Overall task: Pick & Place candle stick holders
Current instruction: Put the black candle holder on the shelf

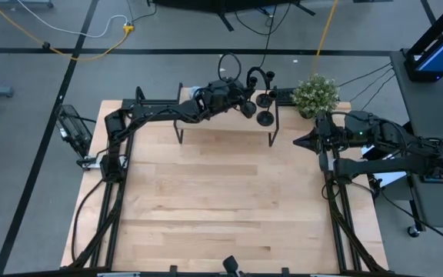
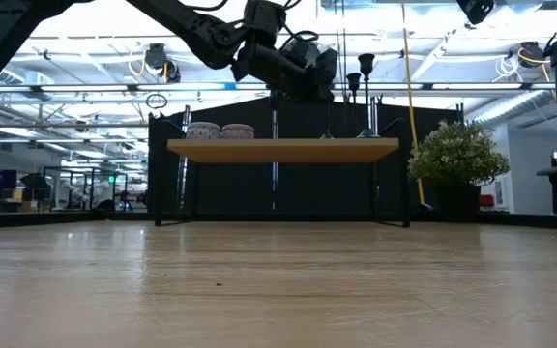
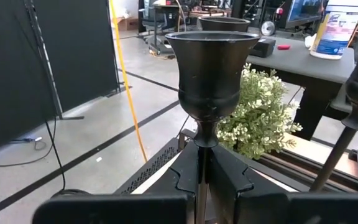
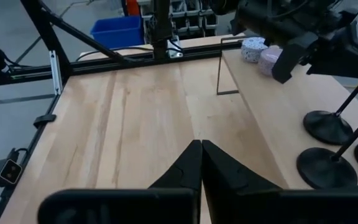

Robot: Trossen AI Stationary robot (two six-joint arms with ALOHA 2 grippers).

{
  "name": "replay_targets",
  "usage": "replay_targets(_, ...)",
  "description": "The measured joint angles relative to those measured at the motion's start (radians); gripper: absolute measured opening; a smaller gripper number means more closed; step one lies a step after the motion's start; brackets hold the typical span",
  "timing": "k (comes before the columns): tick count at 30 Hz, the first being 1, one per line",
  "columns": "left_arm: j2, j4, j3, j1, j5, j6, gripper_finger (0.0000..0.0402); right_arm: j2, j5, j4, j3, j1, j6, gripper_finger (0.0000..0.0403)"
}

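Three matte black candle stick holders stand together at the right end of a small raised wooden shelf (image 1: 214, 125) at the table's far side. Two stand free on their disc bases (image 1: 264, 100) (image 1: 266, 118). My left gripper (image 1: 246, 108) is over the shelf, shut on the third holder (image 3: 211, 68), whose goblet-shaped cup stands upright above the fingers. In the right wrist view its base (image 4: 326, 127) appears to rest on the shelf. My right gripper (image 1: 298, 141) is shut and empty near the table's right edge, just off the shelf's right end. My left gripper pinches the holder's thin stem (image 3: 202, 163) between its two fingers (image 3: 185, 174), just below the cup. The fingers come level from the table's left and lie across the stem. The holder stands upright; I cannot tell for sure whether its base touches the shelf.
Two small round pots (image 2: 206, 130) (image 2: 238, 130) sit on the shelf's left part. A potted green plant (image 1: 315, 94) stands at the table's far right, beside the shelf. The wooden table (image 1: 221, 208) stretches bare in front of the shelf.
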Motion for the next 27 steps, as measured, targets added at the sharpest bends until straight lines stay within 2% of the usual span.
replay_targets(27,-0.001,-0.009,0.000,0.000,0.019,0.019,0.0020,0.043,-0.004,0.000,0.000,0.000,0.007,0.0000)
